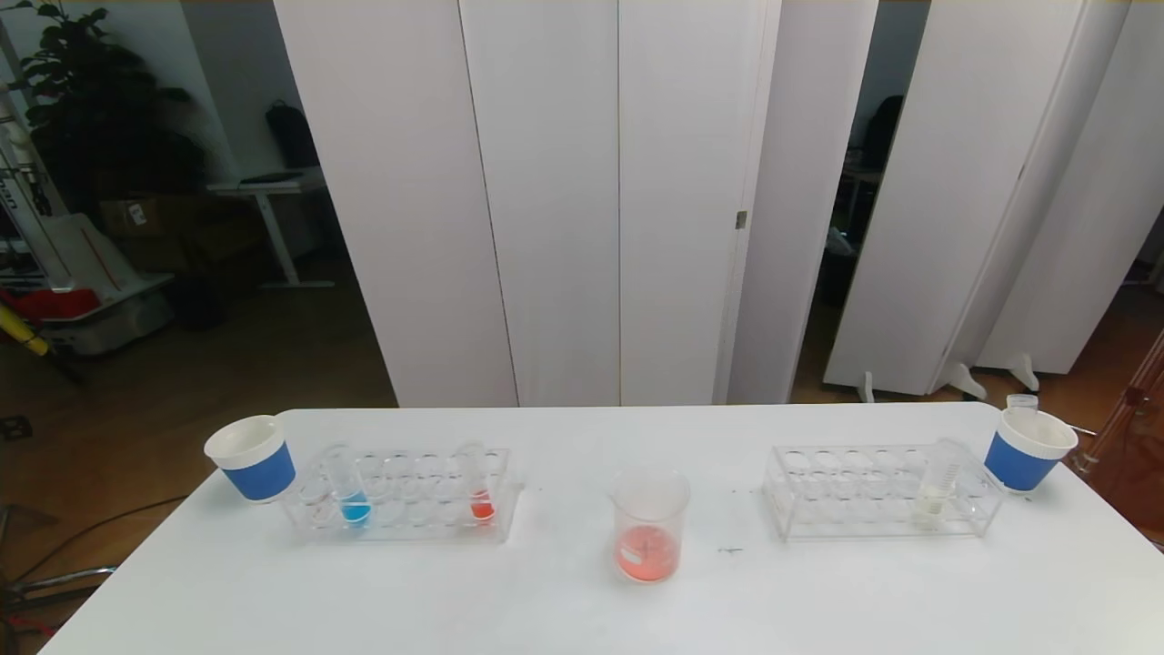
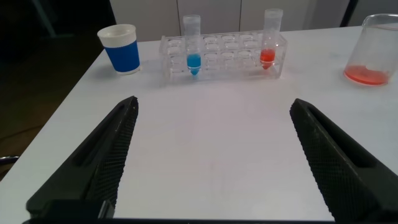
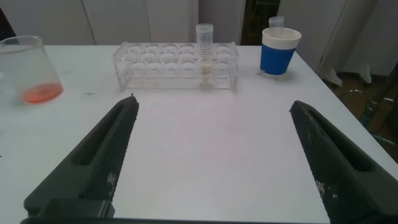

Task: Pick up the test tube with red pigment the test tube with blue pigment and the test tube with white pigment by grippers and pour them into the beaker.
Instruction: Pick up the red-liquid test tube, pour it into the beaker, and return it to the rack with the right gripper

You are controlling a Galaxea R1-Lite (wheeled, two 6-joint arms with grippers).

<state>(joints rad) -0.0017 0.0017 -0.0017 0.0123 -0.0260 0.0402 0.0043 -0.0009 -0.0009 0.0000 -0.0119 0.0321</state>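
Mid-table, clear beaker [image 1: 647, 525] w/ orange-red liquid; left gripper [image 2: 211, 162] & right gripper [image 3: 211, 162] fingers wide apart, empty.

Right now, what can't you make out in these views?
- Beaker: printed marks too small in head view; cut off by the frame edge in both wrist views.
- Small clear item in right cup: mostly hidden by the cup.
- Both arms: outside head view; only finger pads show.

A lab-style setup here: clear tube racks [image 1: 405, 496] and a beaker [image 1: 647, 525] on a white counter [image 1: 582, 600], folding partitions [image 1: 582, 200] behind.
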